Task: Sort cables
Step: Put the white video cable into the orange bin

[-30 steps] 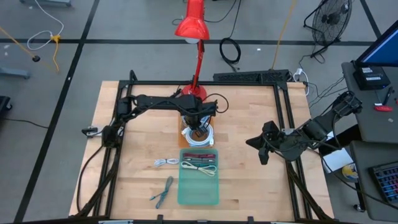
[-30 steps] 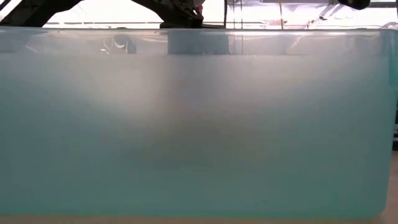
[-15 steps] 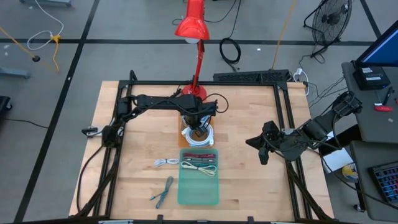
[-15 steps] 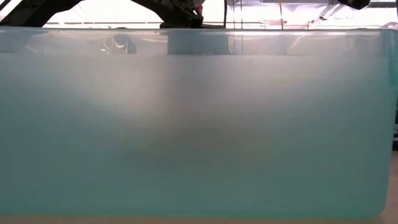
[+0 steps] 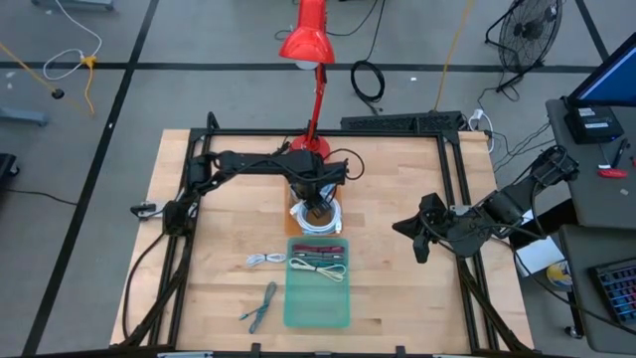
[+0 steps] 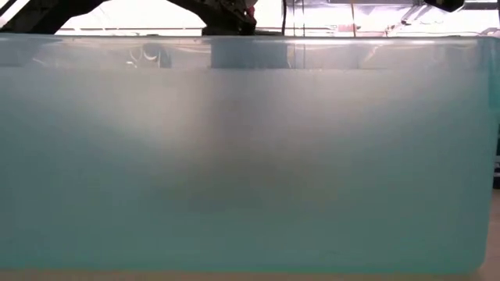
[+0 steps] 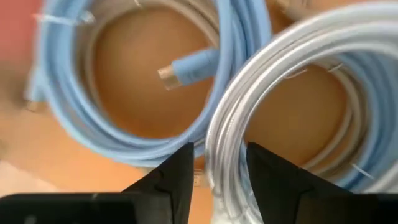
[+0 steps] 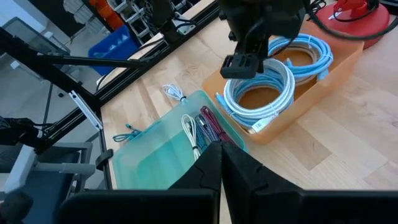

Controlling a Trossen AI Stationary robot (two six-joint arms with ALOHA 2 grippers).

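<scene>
An orange tray [image 5: 292, 213] holds a white coil [image 7: 273, 56] lying on light-blue coils [image 7: 68, 106]. My left gripper [image 7: 219, 180] points straight down over it, open, one finger on each side of the white coil's far rim; the right wrist view shows it [image 8: 239, 65] just above that coil [image 8: 261, 93]. A translucent green tray [image 5: 318, 298] nearer the front holds several short cable bundles. A white bundle [image 5: 264, 260] and a grey-green bundle [image 5: 260, 306] lie on the table to its left. My right gripper [image 8: 221, 168] hangs shut over the table's right side [image 5: 417, 239]. My left gripper's fingers come from above and stand across the white coil's rim [image 7: 224, 155], which lies in the orange tray. I cannot tell whether either finger touches the strands.
The red lamp [image 5: 308, 45] stands with its base [image 8: 354, 15] just behind the orange tray. A black frame [image 5: 199, 159] runs round the table. The green tray's wall [image 6: 250, 156] fills the low view.
</scene>
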